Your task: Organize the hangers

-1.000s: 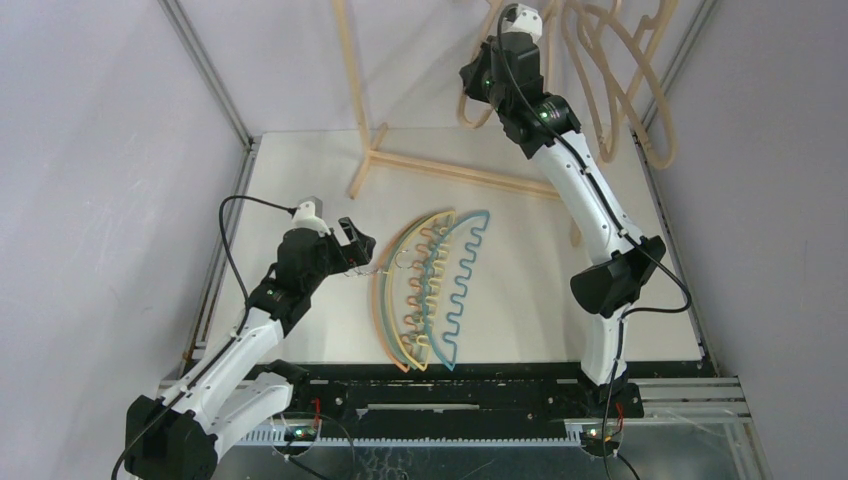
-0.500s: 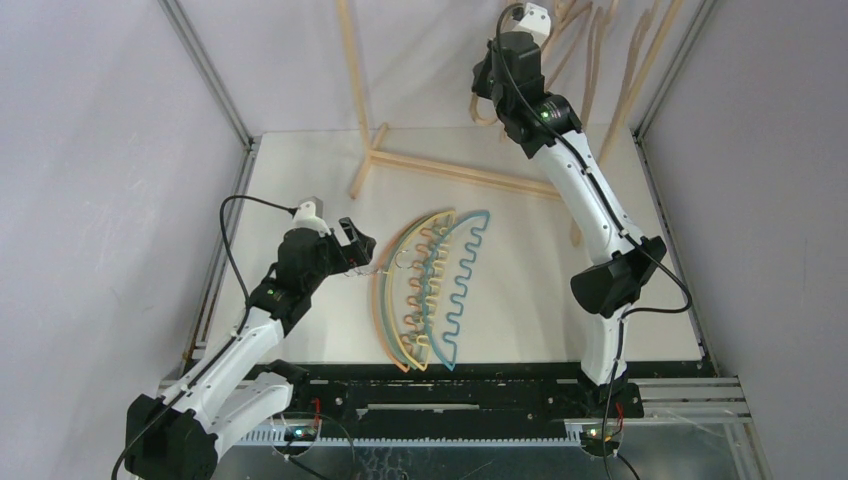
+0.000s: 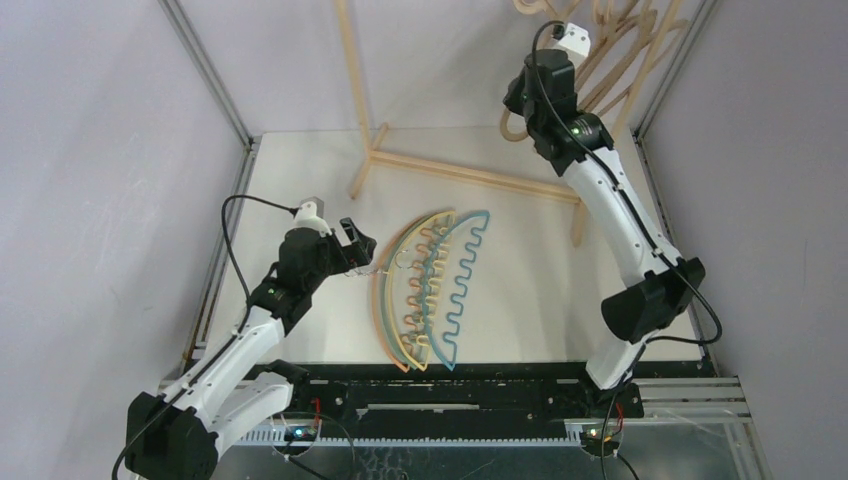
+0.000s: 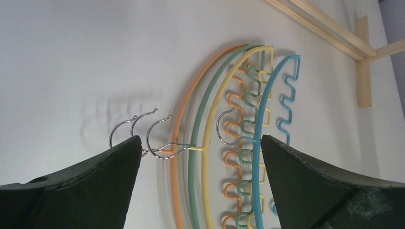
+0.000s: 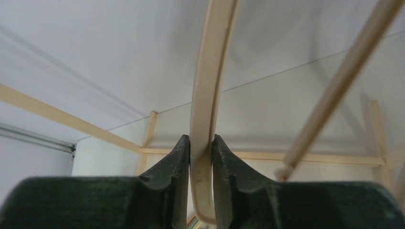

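Wooden hanger [image 5: 212, 71] pinched in right hand [image 5: 201, 145]

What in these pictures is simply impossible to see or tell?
Top view: the wooden hangers and rack run off the upper edge.
Right wrist view: the right end effector grips one wooden hanger, cropped by the frame.
Left wrist view: the metal hooks partly vanish behind a finger of the left end effector.

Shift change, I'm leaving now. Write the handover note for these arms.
Right gripper: shut on a wooden hanger, raised high at the far right, beside more wooden hangers.
Left gripper: open, over the hooks of four coloured hangers lying on the table.
Done: no coloured one lifted.
Left: place the held hanger, then move the coloured four.
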